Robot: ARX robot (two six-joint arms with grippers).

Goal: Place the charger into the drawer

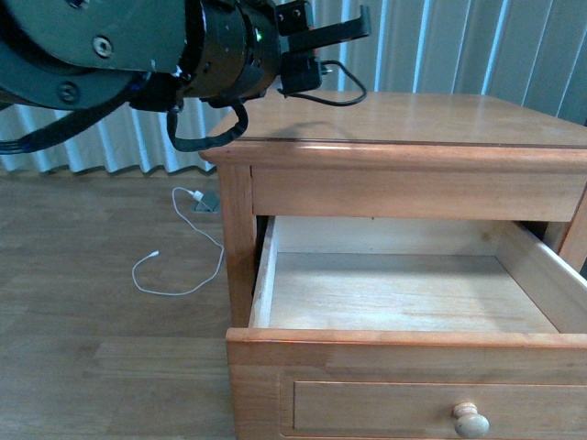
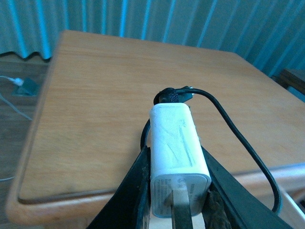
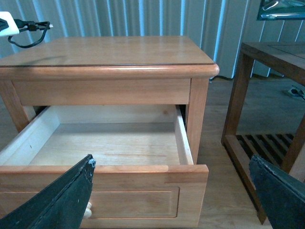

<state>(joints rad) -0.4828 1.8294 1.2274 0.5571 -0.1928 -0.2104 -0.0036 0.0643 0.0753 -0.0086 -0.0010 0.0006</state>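
Room: wood floor [image 1: 92, 302] and pale blinds [image 1: 459, 46] are framing the nightstand top [image 2: 105, 105], which is sitting just under your left fingers [image 2: 143, 186].
Grip: left gripper [image 2: 175, 157] is clamping the charger [image 2: 174, 138]. Right gripper [image 3: 171, 161] is hanging spread and holding nothing.
Drawer [image 1: 261, 284]: standing open, below the clamped fingers and nearer you.
Risk 1: black cable [image 2: 238, 138] is trailing past the fingertips and is likely to snag the top's edge or drape over the drawer rim.
Risk 2: if you're releasing here, it's landing on the top, not inside.

The charger [image 2: 178, 148] hangs above the nightstand top [image 1: 413, 119], behind the open drawer [image 1: 404, 293].
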